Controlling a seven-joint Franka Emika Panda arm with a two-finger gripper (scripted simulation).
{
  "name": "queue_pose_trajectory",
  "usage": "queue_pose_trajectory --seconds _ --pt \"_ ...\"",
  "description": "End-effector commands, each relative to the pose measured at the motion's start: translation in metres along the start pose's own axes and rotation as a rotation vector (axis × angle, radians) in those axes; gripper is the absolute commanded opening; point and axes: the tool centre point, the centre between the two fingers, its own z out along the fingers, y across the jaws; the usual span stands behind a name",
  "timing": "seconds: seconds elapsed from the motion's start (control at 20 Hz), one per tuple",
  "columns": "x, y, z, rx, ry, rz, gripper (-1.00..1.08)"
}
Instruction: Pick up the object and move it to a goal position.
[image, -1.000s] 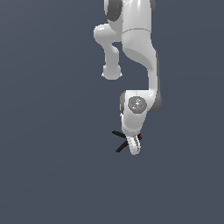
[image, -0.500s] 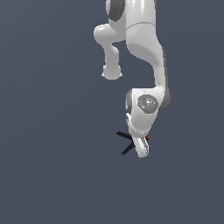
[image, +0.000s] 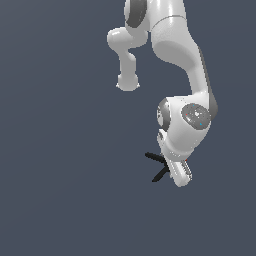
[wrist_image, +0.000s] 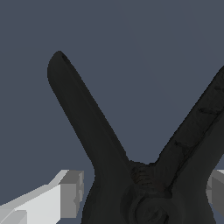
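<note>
The object, a small black spring clamp (image: 158, 166), shows in the exterior view as two thin splayed handles sticking out to the exterior view's left of my gripper (image: 180, 175). In the wrist view the clamp (wrist_image: 131, 175) fills the frame. Its two handles spread apart and its pivot sits between my two light grey fingers (wrist_image: 65, 194). My gripper (wrist_image: 144, 192) is shut on the clamp's body, with one finger at each side. The clamp's orange-red tip is hidden behind the hand.
A plain dark grey-blue surface (image: 60, 190) lies all around. The white arm (image: 175, 45) reaches down from the top of the exterior view. No other object shows.
The gripper and the clamp have moved together toward the exterior view's right and a little lower in the picture. The wrist has shifted with them.
</note>
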Motion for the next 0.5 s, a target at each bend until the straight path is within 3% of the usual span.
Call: queue_pose_trajectory --seconds 0.0,0.45 --pt "-0.009 -0.011 -0.012 0.001 0.000 0.000 -1.00" --pt "-0.030 -0.040 -0.041 0.000 -0.001 0.000 -1.00"
